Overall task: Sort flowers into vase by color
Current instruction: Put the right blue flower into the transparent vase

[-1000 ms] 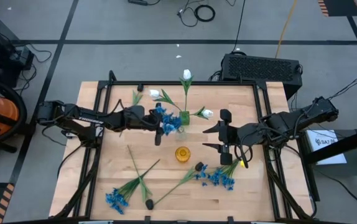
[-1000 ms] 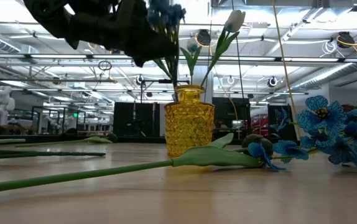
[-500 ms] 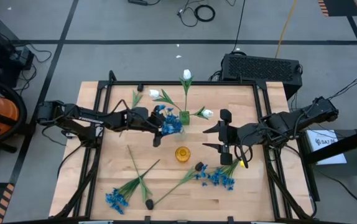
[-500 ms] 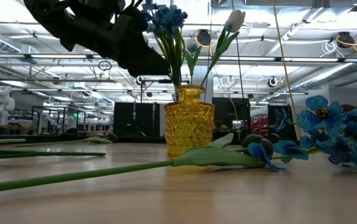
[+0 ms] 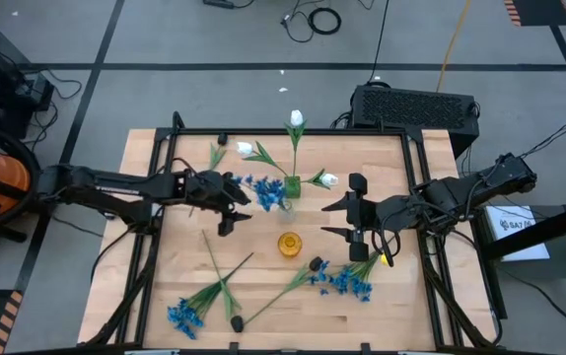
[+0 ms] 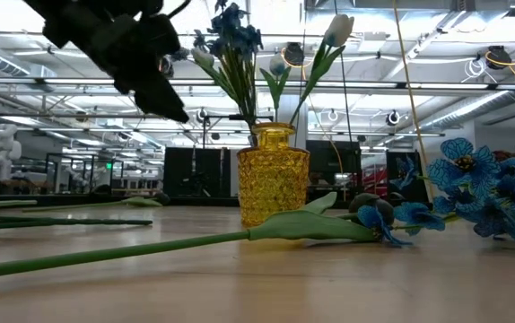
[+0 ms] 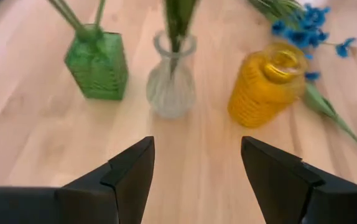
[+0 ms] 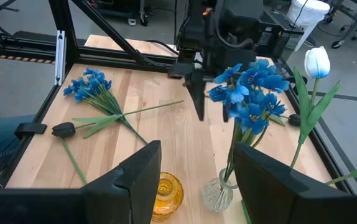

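Observation:
A bright-blue flower [image 8: 247, 87] stands with its stem in the clear glass vase [image 7: 172, 81], between the green vase [image 7: 97, 65] holding white tulips [image 5: 296, 119] and the yellow vase [image 5: 289, 244]. My left gripper [image 5: 239, 205] hangs open just left of the clear vase, with nothing between its fingers. On the right side of the table, raised above it, my right gripper [image 5: 353, 208] is open and holds nothing. Two more blue flowers [image 5: 184, 316] [image 5: 347, 283] and two dark buds [image 5: 236, 322] [image 5: 315, 263] lie on the near part of the table.
Long green stems [image 5: 219, 266] lie across the near left of the table. A black frame [image 5: 155, 168] runs round the table's edges. Bare wood [image 5: 401, 296] shows at the near right.
My left gripper has let go of the blue flower and drawn back from the clear vase toward the table's left edge, tipping down. The flower now stands alone in the clear vase, leaning a little. My right arm has kept still.

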